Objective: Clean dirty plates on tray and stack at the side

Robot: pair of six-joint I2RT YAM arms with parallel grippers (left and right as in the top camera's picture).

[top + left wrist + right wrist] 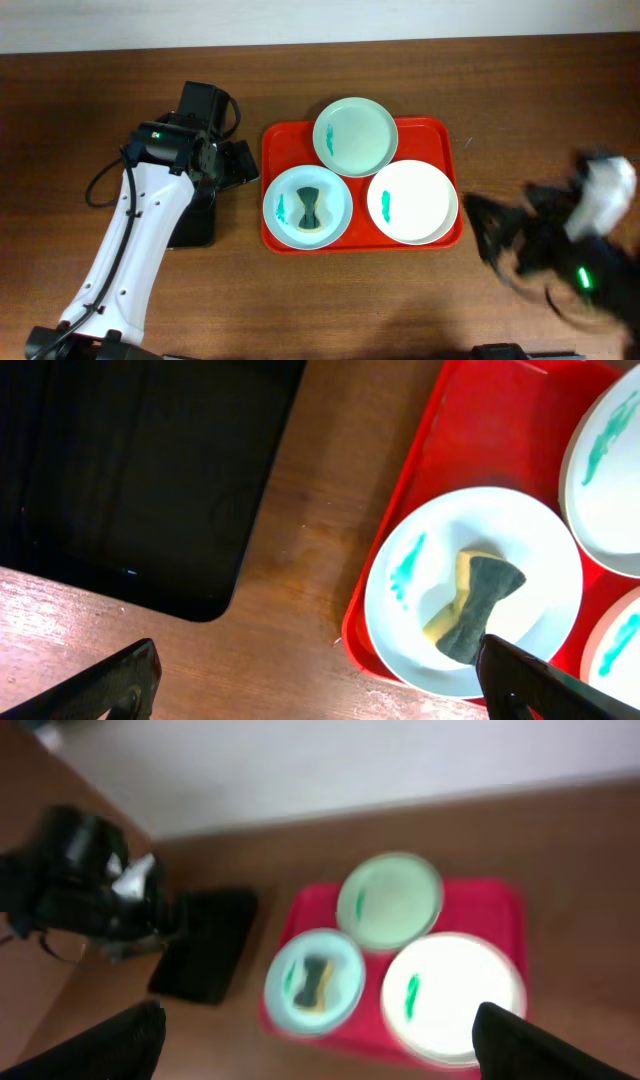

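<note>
Three plates (pixel 412 202) lie close together on the tray (pixel 281 140): one at the back and two at the front. Their rims meet, but I cannot tell if they only touch or overlap. Each plate carries a teal smear (pixel 386 207). On the front-left one there is also a sponge (pixel 312 208), yellow with a dark face and narrow at its middle.

I judge the plates to be stiff, rather light and smooth, so probably slippery. They are shallow, so the only good hold is a pinch on the rim, best on an outer side where no neighbour is in the way. The sponge looks soft and should be easy to take across its narrow middle.

Left of the tray a black tray (pixel 120 470) lies on the table (pixel 520 100). The left gripper (pixel 318 670) hangs over the bare wood between the two trays, its jaws wide apart and empty. The right gripper (pixel 318 1025) is blurred from above. It is to the right of the tray, well apart from it, also spread and holding nothing.
</note>
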